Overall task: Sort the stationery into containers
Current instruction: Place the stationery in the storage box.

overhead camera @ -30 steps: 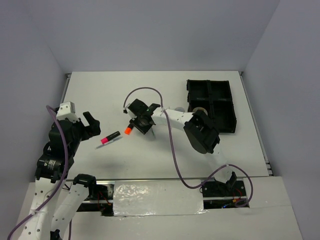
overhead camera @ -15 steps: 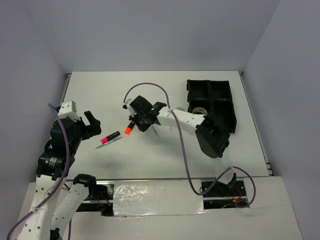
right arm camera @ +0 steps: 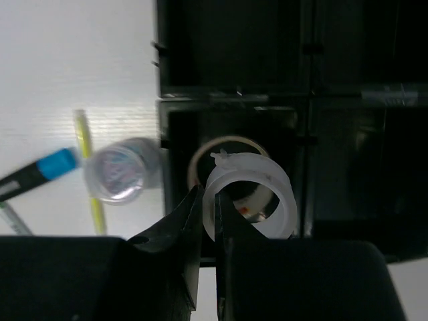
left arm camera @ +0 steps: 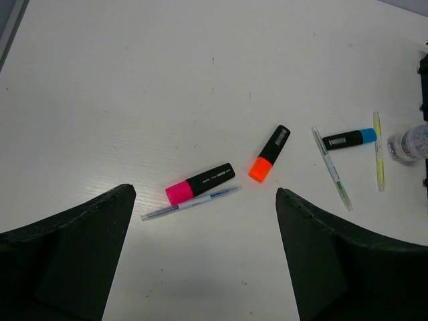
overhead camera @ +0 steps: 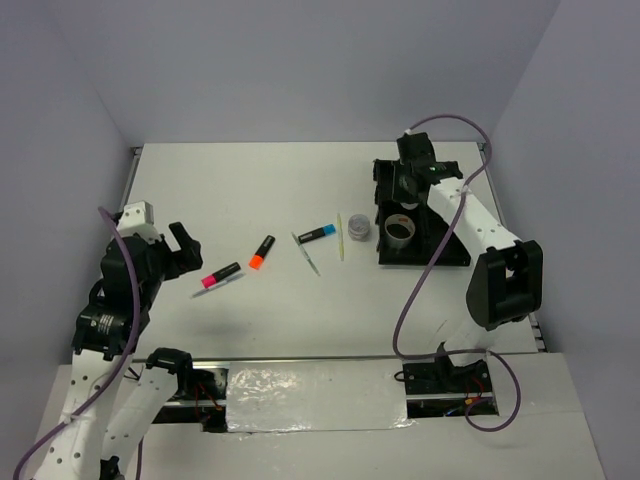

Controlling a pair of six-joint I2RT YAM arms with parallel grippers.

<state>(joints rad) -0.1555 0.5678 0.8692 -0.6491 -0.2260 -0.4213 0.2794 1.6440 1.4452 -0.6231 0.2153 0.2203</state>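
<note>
- The right end effector point(right arm camera: 208, 200) is clenched on the wall of a white translucent plastic ring point(right arm camera: 253, 194) and holds it aloft.
- Directly beneath this end effector lies a black plastic rectangular tray point(overhead camera: 440, 245) with four compartments. A silvery tape ring point(right arm camera: 227, 139) sits in the compartment under the held ring.
- To one side of the right end effector, just outside the tray wall, a small round clear pot point(right arm camera: 122, 177) stands on the white table point(overhead camera: 250, 190). A thin yellow stick point(right arm camera: 83, 134) lies just beside it, and a short black marker with a blue end point(right arm camera: 40, 170) lies just beyond that.
- The left end effector point(left arm camera: 207, 267) is released, its fingers spread wide and grasping nothing.
- Nearest ahead of the left end effector lies a short black marker with a pink end point(left arm camera: 199, 183). A thin clear-blue pen point(left arm camera: 190, 202) lies alongside it.
- Slightly farther ahead lies a short black marker with an orange end point(left arm camera: 269, 153), apart from both.
- Beyond that, a thin green-and-white pen point(left arm camera: 332, 168) lies near the blue-ended marker.
</note>
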